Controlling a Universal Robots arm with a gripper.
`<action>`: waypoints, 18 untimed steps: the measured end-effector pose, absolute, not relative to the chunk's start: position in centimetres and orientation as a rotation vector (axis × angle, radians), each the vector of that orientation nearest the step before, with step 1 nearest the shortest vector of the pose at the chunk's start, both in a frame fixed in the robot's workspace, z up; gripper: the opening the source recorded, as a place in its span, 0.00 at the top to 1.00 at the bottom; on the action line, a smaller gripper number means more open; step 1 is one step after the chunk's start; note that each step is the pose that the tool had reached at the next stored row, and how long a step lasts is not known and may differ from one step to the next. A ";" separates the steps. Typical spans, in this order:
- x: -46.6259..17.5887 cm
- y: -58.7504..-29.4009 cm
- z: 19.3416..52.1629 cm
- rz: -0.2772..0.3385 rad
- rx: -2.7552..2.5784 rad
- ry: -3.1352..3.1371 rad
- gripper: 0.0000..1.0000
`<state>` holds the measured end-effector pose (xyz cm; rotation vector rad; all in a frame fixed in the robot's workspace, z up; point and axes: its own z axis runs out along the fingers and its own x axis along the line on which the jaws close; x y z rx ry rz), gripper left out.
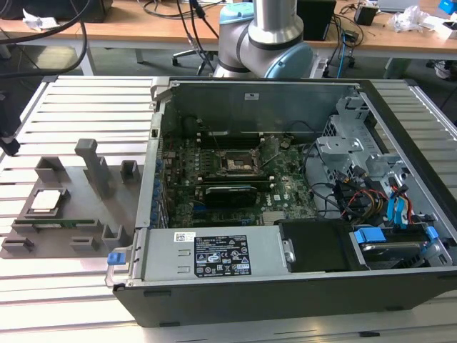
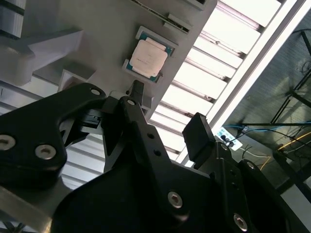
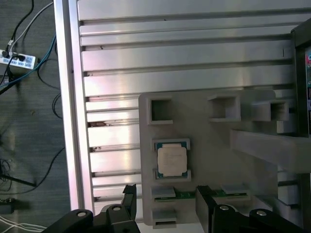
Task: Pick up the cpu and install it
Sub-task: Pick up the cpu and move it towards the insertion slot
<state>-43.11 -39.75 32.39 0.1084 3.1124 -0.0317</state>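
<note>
Black metal gripper (image 2: 167,116) hangs above a grey plastic fixture plate (image 3: 204,141), its two fingers (image 3: 204,199) spread well apart with nothing between them. Both wrist views look past the open fingers to the cpu (image 3: 171,160), a small square chip with a silvery top plate. It lies flat in its own shallow recess on the plate, untouched and clear of the fingers. Just beside the chip's recess, on the side nearer the gripper, a thin green memory stick (image 3: 186,194) rests in low grey clips. The plate also carries several square pockets and a taller grey post (image 1: 93,166). It sits on a table of pale aluminium slats (image 1: 86,100). In the exterior view an open computer case (image 1: 285,286) lies flat at the exterior view's right of the plate, motherboard exposed, with the dark metal-framed socket (image 1: 235,163) near the board's middle and the arm's silver and blue joint (image 1: 264,36) standing behind the case
</note>
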 end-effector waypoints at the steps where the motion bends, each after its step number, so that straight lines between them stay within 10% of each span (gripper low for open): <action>1: -43.1 -39.7 32.3 -0.032 0.108 3.112 0.40; 18: -43.1 -39.7 30.9 -0.032 0.108 3.112 0.40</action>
